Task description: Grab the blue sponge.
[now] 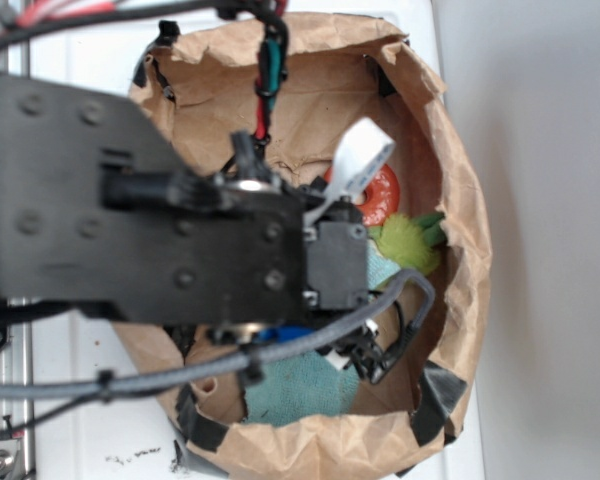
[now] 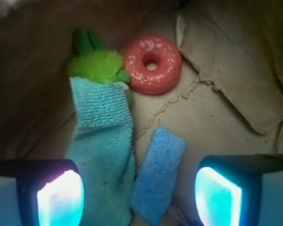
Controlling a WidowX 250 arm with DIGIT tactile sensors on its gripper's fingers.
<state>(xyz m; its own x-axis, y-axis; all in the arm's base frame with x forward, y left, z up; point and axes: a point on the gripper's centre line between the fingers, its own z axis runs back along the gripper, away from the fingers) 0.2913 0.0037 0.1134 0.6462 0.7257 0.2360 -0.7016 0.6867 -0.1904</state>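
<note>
Below the wide-open gripper (image 2: pixel 139 197), the blue sponge (image 2: pixel 158 172) lies flat on the bag floor (image 2: pixel 212 117) between the 2 fingers, beside the teal cloth (image 2: pixel 101 146), so descent and closing appear left.

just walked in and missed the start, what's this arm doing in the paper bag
The arm is reaching down into the bag for the sponge. The gripper is open and not yet on anything, with its fingers on either side of the sponge below. The sponge lies flat on the bag floor, right beside a teal cloth. Farther off sit an orange ring and a fuzzy green toy at the cloth's far end.
</note>
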